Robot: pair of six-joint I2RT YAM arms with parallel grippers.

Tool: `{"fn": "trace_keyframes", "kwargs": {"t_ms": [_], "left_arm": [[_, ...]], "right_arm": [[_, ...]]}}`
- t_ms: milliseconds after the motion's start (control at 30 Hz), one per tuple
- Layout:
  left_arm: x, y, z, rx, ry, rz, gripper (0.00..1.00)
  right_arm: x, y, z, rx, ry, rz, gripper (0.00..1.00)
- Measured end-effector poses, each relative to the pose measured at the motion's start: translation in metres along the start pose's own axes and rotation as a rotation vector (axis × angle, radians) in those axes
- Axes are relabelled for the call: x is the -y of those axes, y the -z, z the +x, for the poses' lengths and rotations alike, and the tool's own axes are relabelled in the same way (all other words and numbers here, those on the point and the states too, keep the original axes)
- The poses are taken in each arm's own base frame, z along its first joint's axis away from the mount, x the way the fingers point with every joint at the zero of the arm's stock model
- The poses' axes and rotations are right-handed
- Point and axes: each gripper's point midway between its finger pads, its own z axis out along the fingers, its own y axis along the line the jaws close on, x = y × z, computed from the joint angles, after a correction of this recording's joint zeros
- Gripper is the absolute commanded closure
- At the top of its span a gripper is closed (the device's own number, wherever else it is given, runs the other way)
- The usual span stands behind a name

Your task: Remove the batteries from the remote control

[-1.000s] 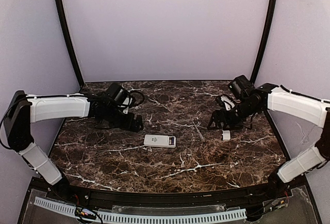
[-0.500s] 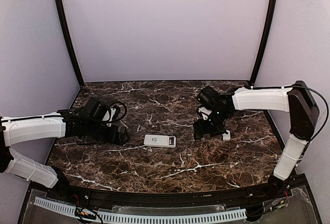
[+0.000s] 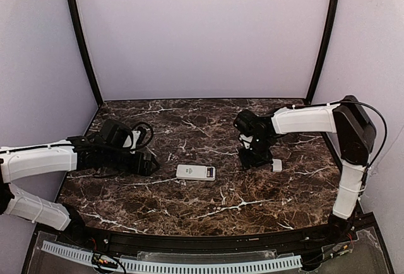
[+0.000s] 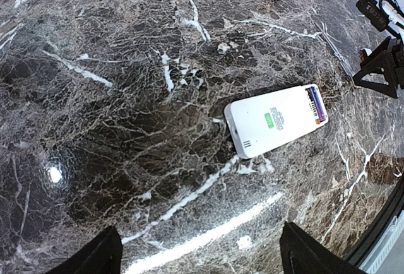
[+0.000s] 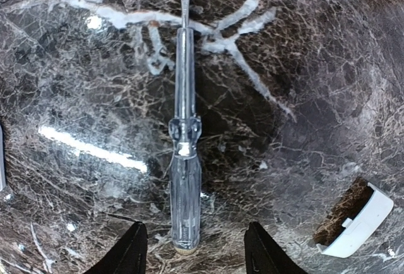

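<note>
Right wrist view: the right gripper (image 5: 197, 236) straddles the screwdriver (image 5: 185, 166) handle, jaws apart and not touching it. We would centre the handle and lower before closing, so it cannot roll. The left gripper (image 4: 199, 239) gapes, empty, near the remote (image 4: 278, 119) lying on the table (image 4: 126, 97) between the arms. The batteries (image 4: 315, 102) show only as a purple strip; we cannot count them.

The counter (image 3: 126, 198) is dark brown-black marble, veined in white. The remote control (image 4: 276, 119) is white, with a small green mark at its middle and a purple-and-dark strip at one end. The screwdriver (image 5: 185, 179) is clear plastic with a grey metal shaft. The small squarish piece (image 5: 363, 223) is white. The left arm (image 3: 38, 160) and right arm (image 3: 303, 119) are white with black joints. The left claw (image 4: 199, 252) and right claw (image 5: 197, 249) are black. The walls (image 3: 202, 34) are pale lilac.
</note>
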Motion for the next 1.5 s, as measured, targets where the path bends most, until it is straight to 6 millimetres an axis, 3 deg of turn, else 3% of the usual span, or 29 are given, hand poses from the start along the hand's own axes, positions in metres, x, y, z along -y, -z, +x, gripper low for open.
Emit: {"fn": "trace_keyframes", "kwargs": {"t_ms": [267,433,633,800,933,1067,1267,1500], "left_arm": [[0.003,-0.001,0.001,-0.001,0.003,0.019,0.14],[0.003,-0.001,0.002,-0.004,0.003,0.023,0.15],[0.004,-0.002,0.002,-0.008,0.003,0.024,0.15],[0.007,-0.001,-0.001,-0.006,0.002,0.039,0.16],[0.013,0.001,-0.004,-0.005,0.001,0.061,0.16],[0.019,0.002,-0.002,-0.016,0.0,0.095,0.16],[0.036,0.014,-0.01,-0.003,0.004,0.178,0.19],[0.067,0.029,-0.027,0.013,0.031,0.325,0.21]], "right_arm": [[-0.003,-0.011,0.003,-0.027,0.018,0.021,0.63],[-0.006,-0.014,0.004,-0.031,0.033,0.028,0.8],[-0.004,-0.014,0.004,-0.028,0.03,0.038,0.91],[-0.003,-0.014,0.003,-0.025,0.037,0.043,1.0],[-0.003,-0.011,0.003,-0.019,0.044,0.041,1.0],[-0.005,0.004,-0.001,0.02,0.056,0.021,1.0],[-0.016,0.045,-0.008,0.121,0.071,-0.052,1.0],[-0.046,0.087,-0.009,0.239,0.133,-0.148,1.0]]}}
